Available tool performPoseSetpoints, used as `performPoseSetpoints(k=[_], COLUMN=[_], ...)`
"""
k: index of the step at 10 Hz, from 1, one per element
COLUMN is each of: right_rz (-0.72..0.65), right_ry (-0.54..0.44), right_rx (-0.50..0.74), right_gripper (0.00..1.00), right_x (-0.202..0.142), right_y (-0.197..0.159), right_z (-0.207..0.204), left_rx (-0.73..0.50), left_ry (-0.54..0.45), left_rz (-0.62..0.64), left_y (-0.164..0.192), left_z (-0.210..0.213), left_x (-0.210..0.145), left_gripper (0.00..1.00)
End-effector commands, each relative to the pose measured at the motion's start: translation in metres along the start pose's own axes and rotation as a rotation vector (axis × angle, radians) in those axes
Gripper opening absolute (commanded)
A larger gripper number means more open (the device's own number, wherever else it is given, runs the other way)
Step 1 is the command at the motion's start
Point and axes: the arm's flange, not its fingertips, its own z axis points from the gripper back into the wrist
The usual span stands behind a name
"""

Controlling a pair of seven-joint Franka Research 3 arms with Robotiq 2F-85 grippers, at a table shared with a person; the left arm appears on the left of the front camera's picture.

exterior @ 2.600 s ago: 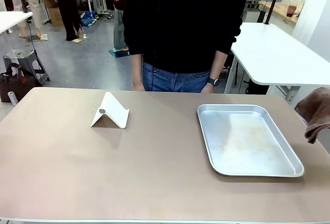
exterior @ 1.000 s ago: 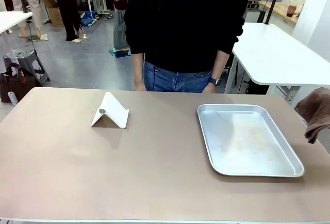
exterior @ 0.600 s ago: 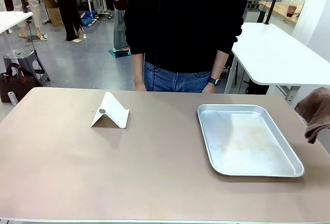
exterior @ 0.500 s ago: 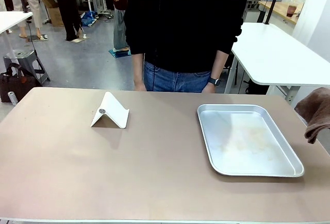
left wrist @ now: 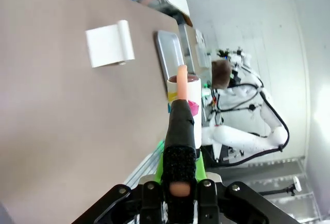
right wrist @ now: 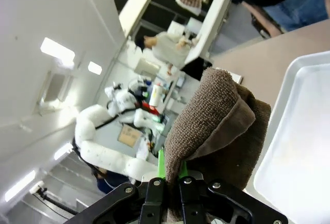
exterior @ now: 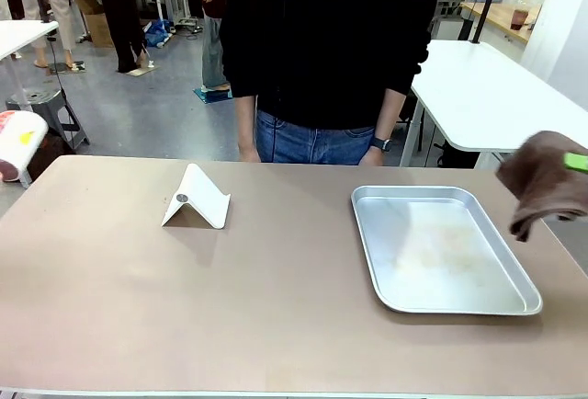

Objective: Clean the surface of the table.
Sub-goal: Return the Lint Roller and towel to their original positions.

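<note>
At frame right our right fingers [right wrist: 169, 175] pinch a cloth [exterior: 549, 181] for wiping the worktop [exterior: 276, 298], while our left fingers [left wrist: 179, 177] pinch a lint roller [exterior: 18, 143] at left.

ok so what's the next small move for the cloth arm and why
Probably lower the right gripper, shut on the brown cloth, onto bare table beside the metal tray: the cloth hangs above the surface, so no wiping can start.

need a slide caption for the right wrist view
Right gripper shut on a folded brown towel, held to the side of the metal tray on the table.
</note>
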Motion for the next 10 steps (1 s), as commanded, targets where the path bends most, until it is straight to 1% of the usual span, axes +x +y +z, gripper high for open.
performPoseSetpoints(k=[1, 2, 3, 5, 6, 7, 8, 9, 10], right_rz=[0.019, 0.052, 0.072, 0.12, 0.121, 0.123, 0.122, 0.113, 0.102], right_ry=[0.066, 0.115, 0.123, 0.165, 0.187, 0.217, 0.229, 0.237, 0.232], right_rx=[-0.059, -0.066, -0.071, -0.079, -0.084, -0.089, -0.089, -0.079, -0.068], right_gripper=[0.07, 0.07, 0.07, 0.07, 0.07, 0.07, 0.07, 0.07, 0.07], right_x=[0.013, 0.017, 0.019, 0.012, 0.001, -0.012, -0.022, -0.027, -0.027], right_y=[0.018, 0.025, 0.03, 0.035, 0.034, 0.031, 0.027, 0.025, 0.022], right_z=[-0.073, -0.107, -0.141, -0.213, -0.242, -0.264, -0.281, -0.286, -0.283], left_rx=[-0.021, 0.0, 0.013, 0.093, 0.119, 0.162, 0.22, 0.226, 0.232], left_ry=[0.056, 0.105, 0.152, 0.178, 0.196, 0.212, 0.199, 0.214, 0.206], left_rz=[-0.035, -0.058, -0.078, -0.061, -0.037, -0.031, -0.014, -0.018, -0.014], left_y=[-0.029, -0.043, -0.057, -0.073, -0.073, -0.075, -0.076, -0.076, -0.074], left_z=[-0.038, -0.062, -0.084, -0.125, -0.139, -0.157, -0.172, -0.183, -0.19], left_x=[0.002, 0.008, 0.014, 0.03, 0.036, 0.039, 0.042, 0.045, 0.048], left_gripper=[0.23, 0.23, 0.23, 0.23, 0.23, 0.23, 0.23, 0.23, 0.23])
